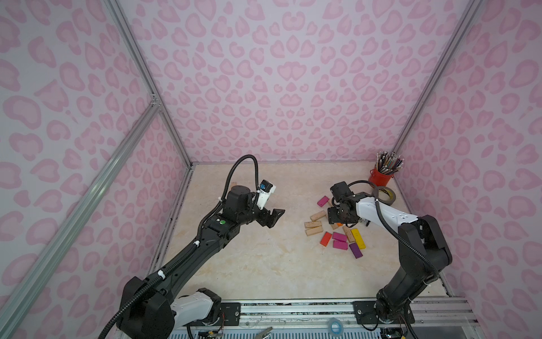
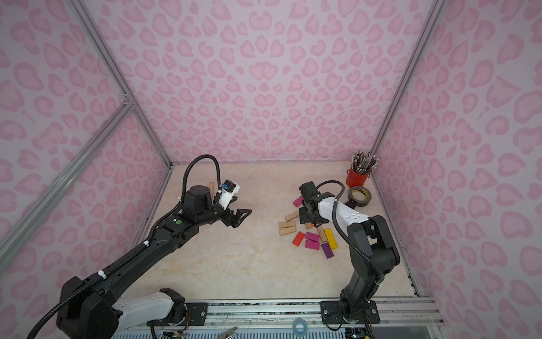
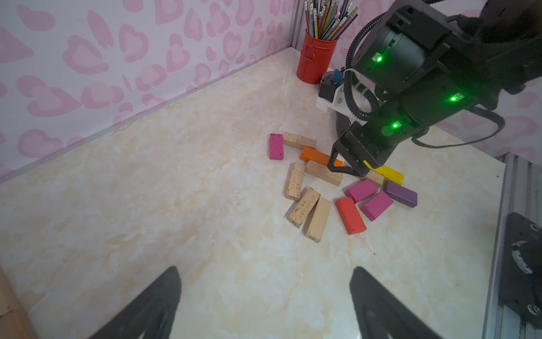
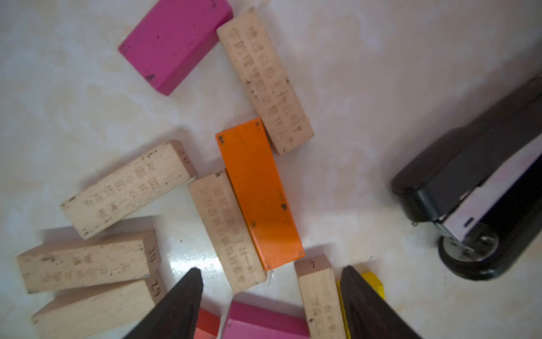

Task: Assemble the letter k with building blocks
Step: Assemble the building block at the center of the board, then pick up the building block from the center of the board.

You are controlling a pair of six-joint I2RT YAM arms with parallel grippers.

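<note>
You were at pick-up, right gripper [image 4: 271, 271] spread low over the building blocks [image 4: 258, 193], left gripper [image 3: 265, 271] spread and empty; next you needed to close squarely on one block.

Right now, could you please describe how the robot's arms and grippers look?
Both are black with white shell sections and ribbed black cable conduit. The left arm has a green dot, the right arm green lights. Gripper fingers are black wedges.

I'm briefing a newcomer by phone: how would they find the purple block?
Find the red pencil cup in the far corner; loose blocks lie in front of it. The purple block is at their near edge, beside the yellow block, and is the only dark violet one.
</note>
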